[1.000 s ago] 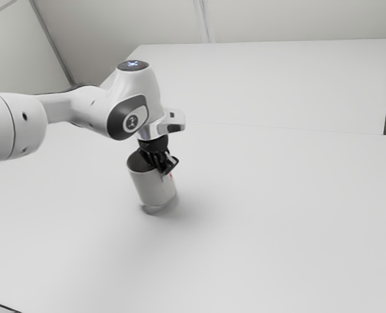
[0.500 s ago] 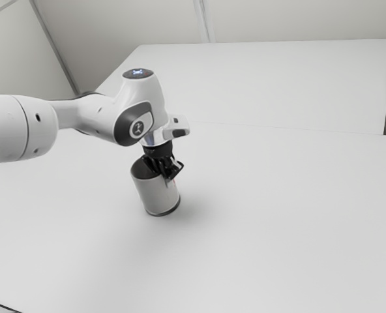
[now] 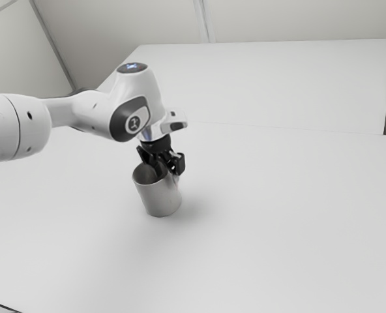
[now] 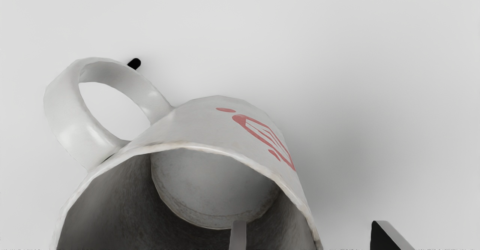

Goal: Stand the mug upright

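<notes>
On the smooth white counter [image 3: 278,228], a round white mug [image 3: 159,198] with red marks [image 4: 262,135] stands with its open top up. Its white loop handle [image 4: 65,109] sticks out from the side. A big white robot arm [image 3: 82,114] holds its black two-finger gripper [image 3: 167,168] at the rim. The fingers [image 4: 238,237] are spread apart, one inside the mug, one outside, and they don't pinch its wall.
</notes>
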Controlling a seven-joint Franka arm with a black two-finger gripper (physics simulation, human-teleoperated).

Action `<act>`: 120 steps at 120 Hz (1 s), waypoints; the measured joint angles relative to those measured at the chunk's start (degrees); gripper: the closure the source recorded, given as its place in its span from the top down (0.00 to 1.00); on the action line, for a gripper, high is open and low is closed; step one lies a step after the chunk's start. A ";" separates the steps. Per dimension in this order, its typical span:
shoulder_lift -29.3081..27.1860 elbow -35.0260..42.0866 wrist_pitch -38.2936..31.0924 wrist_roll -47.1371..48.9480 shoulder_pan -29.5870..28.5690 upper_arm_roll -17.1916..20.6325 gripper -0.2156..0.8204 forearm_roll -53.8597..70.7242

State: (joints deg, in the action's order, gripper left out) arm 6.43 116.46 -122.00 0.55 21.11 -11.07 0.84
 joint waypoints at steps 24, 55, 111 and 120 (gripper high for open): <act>-2.07 -0.01 0.31 0.18 0.00 0.00 0.61 -0.04; -4.70 -1.81 2.87 0.02 -1.33 0.62 0.67 0.62; -0.05 -22.66 14.54 -4.63 -11.14 5.09 0.75 1.03; -0.73 -26.18 17.06 -6.20 -15.32 8.04 0.76 1.05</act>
State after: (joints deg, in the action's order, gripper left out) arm 5.69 90.28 -104.94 -5.65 5.80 -3.03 1.89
